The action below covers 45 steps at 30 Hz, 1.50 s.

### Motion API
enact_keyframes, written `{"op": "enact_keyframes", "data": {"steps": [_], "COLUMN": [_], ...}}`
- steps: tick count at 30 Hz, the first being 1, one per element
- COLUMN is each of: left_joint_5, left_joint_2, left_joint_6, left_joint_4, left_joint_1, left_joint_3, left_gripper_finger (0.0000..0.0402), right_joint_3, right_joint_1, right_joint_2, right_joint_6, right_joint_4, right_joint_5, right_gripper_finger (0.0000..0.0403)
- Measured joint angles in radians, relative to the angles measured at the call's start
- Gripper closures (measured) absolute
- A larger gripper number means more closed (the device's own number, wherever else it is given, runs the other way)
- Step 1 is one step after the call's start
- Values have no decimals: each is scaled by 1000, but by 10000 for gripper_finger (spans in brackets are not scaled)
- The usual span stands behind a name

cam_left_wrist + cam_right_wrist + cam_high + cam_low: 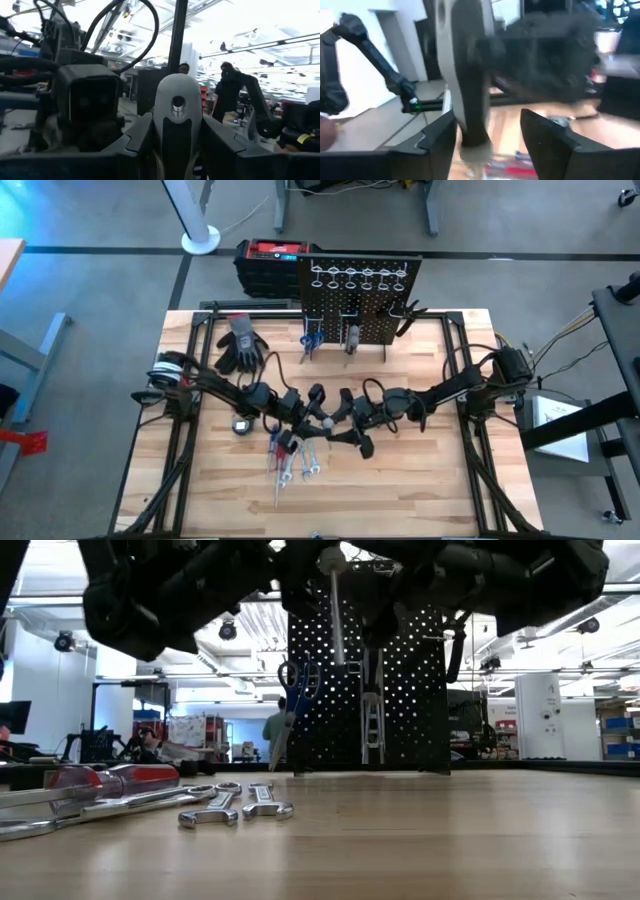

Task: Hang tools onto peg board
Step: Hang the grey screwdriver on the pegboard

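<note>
left gripper (172,145) is clamped on a grey-handled tool with a black inlay (176,107), fingers (137,137) tight against both sides of the handle. right gripper (485,135) is close beside it over mid-table, fingers spread, the same pale handle (462,65) between them; can't tell if they touch it. no readable writing or brand on anything. below the arms lie loose tools: a red-handled screwdriver (115,778) and silver wrenches (235,805) on the pale wooden table (420,480). black perforated peg board (360,300) stands upright at the far edge, blue-handled scissors (292,690) and a silver wrench (372,730) hung on it. grey-black work gloves (240,345) lie left of it; a red-topped black box (270,265) sits behind it.
</note>
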Motion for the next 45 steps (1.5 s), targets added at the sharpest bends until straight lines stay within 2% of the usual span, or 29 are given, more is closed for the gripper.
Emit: {"op": "enact_keyframes", "data": {"steps": [3, 7, 12, 14, 17, 20, 22, 25, 32, 39, 42, 45], "left_joint_5": [18, 34, 38, 33, -15, -148, -233, -292, -317, -337, -358, -360], "left_joint_2": [30, 46, 19, 0, -36, -80, -102, -126, -121, -124, -125, -125], "left_joint_6": [-7, -25, -70, -75, -90, -82, -77, -68, -26, 10, 10, 14], "left_joint_4": [-3, -3, -3, -4, -2, 0, -14, -54, -169, -196, -198, -198], "left_joint_1": [4, 7, 36, 49, 64, 65, 65, 65, 65, 63, 63, 64], "left_joint_3": [32, 50, 13, -20, -85, -150, -181, -200, -144, -107, -108, -110], "left_gripper_finger": [287, 287, 287, 279, 222, 171, 154, 146, 155, 165, 202, 268], "right_joint_3": [-3, -9, -9, -9, -16, -15, -12, 3, 48, 65, 65, 65], "right_joint_1": [1, 3, 1, 1, 5, 15, 27, 46, 61, 67, 73, 74], "right_joint_2": [-13, -17, -19, -20, -22, -35, -35, -35, -35, -32, -32, -33], "right_joint_6": [29, 12, 19, 28, 26, 9, -3, -28, -85, -84, -92, -91], "right_joint_4": [-31, -51, -56, -65, -92, -163, -210, -258, -328, -368, -373, -373], "right_joint_5": [-21, -53, -26, 26, 147, 296, 410, 539, 642, 667, 694, 699], "right_gripper_finger": [250, 344, 351, 351, 351, 351, 351, 351, 351, 351, 351, 351]}}
